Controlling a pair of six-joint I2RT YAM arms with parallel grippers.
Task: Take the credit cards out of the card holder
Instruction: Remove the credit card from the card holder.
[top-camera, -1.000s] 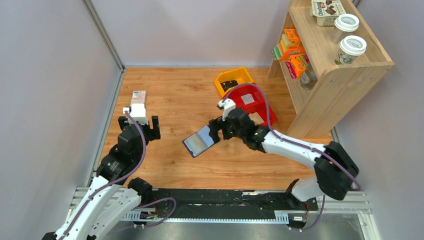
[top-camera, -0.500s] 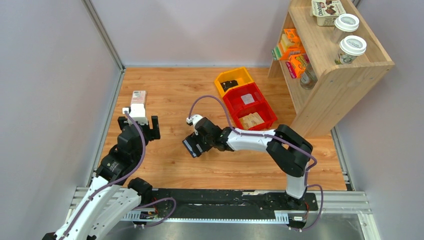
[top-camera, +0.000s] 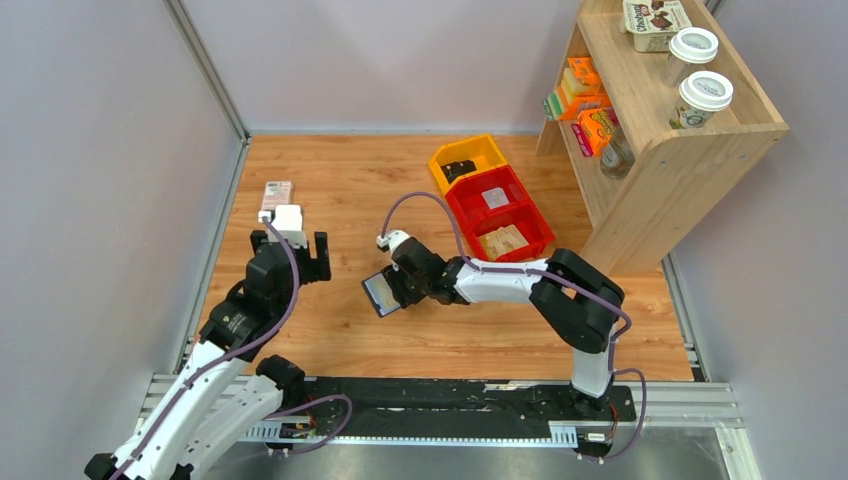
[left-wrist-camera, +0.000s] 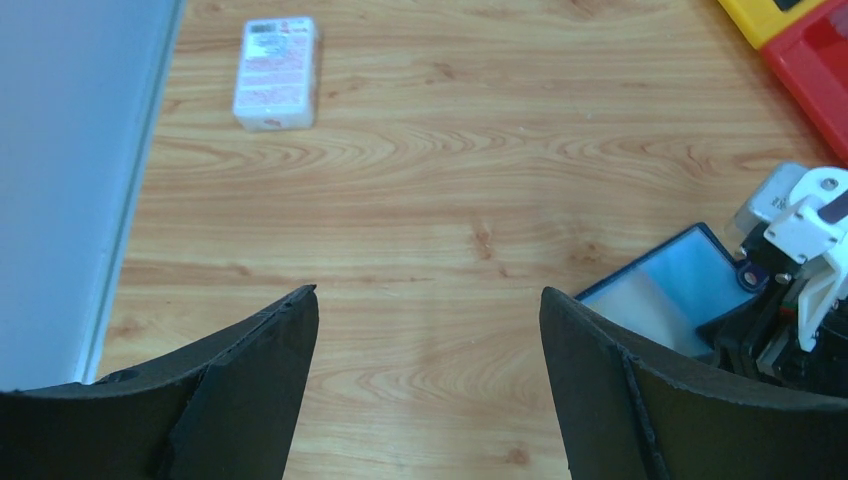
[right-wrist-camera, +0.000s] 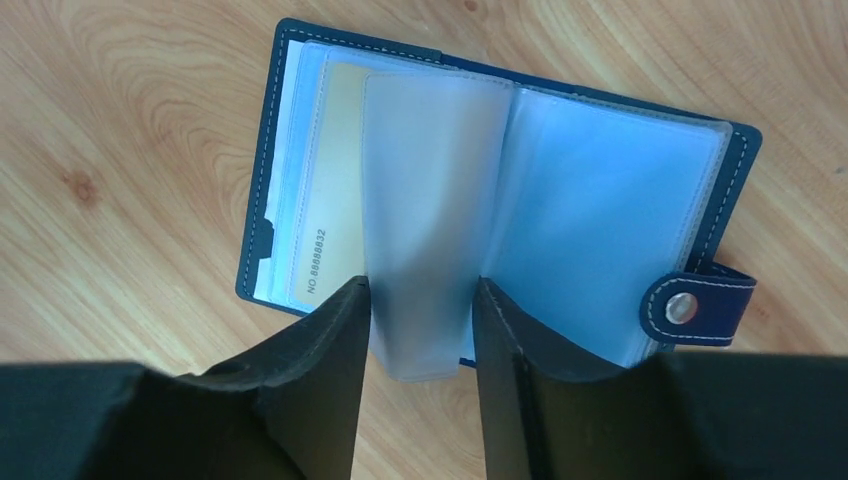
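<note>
The card holder (top-camera: 382, 292) lies open on the wooden table, navy outside with pale blue sleeves (right-wrist-camera: 600, 200) and a snap tab (right-wrist-camera: 690, 305). A beige credit card (right-wrist-camera: 330, 200) with a printed number sits in a left sleeve. My right gripper (right-wrist-camera: 422, 290) is low over the holder's near edge, its jaws half closed on one raised translucent sleeve (right-wrist-camera: 435, 180), touching both of its sides. In the top view that gripper (top-camera: 395, 285) covers part of the holder. My left gripper (left-wrist-camera: 428, 295) hovers open over bare wood, left of the holder (left-wrist-camera: 660, 290). In the top view the left gripper (top-camera: 290, 255) is well left of it.
A pink-white box (top-camera: 276, 190) lies at the back left near the wall. A yellow bin (top-camera: 468, 158) and a red bin (top-camera: 505, 210) sit behind the holder. A wooden shelf (top-camera: 660, 130) with boxes and cups stands at the right.
My right arm swung left and dropped onto the holder, and its jaws narrowed from wide open onto a sleeve. The left arm shifted slightly forward and right, still open.
</note>
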